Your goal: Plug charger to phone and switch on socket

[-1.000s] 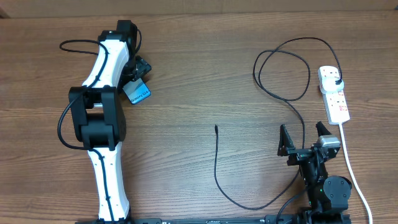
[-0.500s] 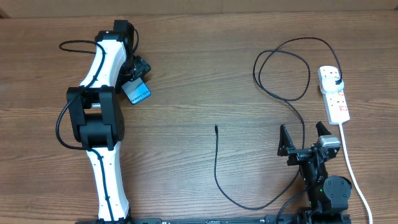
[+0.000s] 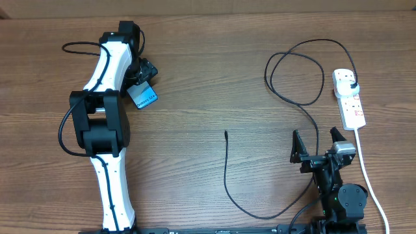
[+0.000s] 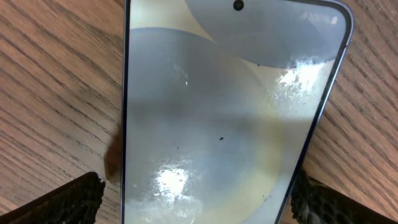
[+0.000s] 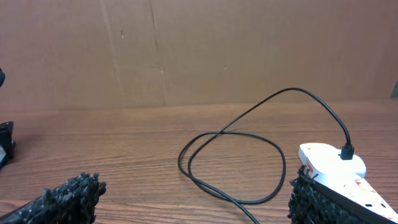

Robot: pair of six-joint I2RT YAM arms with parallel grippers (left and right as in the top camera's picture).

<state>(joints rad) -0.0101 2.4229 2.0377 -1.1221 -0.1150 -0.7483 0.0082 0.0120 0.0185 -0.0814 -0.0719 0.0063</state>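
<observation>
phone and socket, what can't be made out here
- Phone port: the left wrist view's bottom edge cuts off that end; overhead, the port is too small.
- Socket switches, on or off: too small overhead; in the right wrist view a finger and the frame edge cut the strip.
- Charger tip type: too small overhead.

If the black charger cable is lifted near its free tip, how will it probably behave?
The charger cable is thin and lies in loose curves, so it will likely sag limply. Its plug sits in the socket, so that end should stay anchored and may tug it. The connector tip could droop if gripped far behind it.
</observation>
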